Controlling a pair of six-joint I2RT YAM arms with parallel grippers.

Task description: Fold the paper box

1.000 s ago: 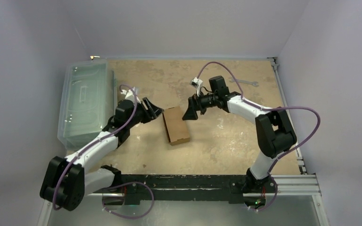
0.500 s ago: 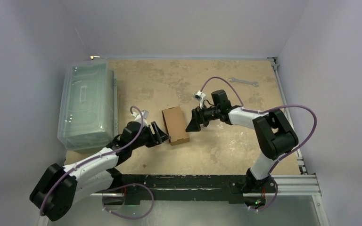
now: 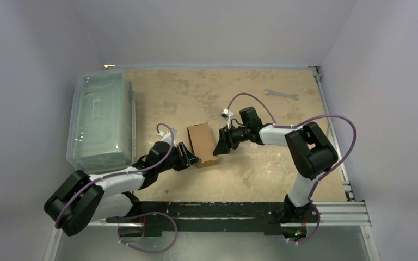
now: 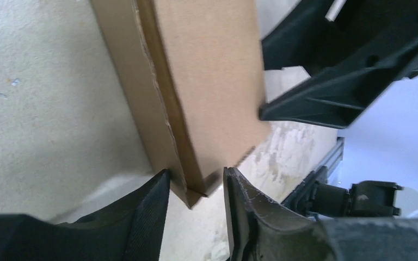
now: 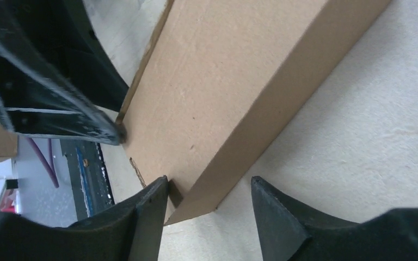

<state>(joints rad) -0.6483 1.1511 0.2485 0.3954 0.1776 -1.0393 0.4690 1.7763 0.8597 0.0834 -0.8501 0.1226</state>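
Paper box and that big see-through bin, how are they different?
The paper box is brown cardboard you can't see through; the plastic bin is clear. The paper box is small; the plastic bin is far bigger. The paper box lies in the middle; the plastic bin sits along the left edge. Both are rectangular and rest on the table.

Tabletop (image 3: 185, 92): tan, mottled, worn pale in patches, scuffed near middle. Plain pale grey-lilac walls on three sides: back wall (image 3: 212, 32), left wall (image 3: 27, 81), right wall (image 3: 392, 81). Light soft, even, shadows faint. Clear plastic bin (image 3: 100, 119) along left edge, lid on. Wrench (image 3: 281, 94) lying flat at far right. Metal rail (image 3: 321, 87) along right edge; another rail (image 3: 337, 209) and black bar (image 3: 217, 209) along near edge.
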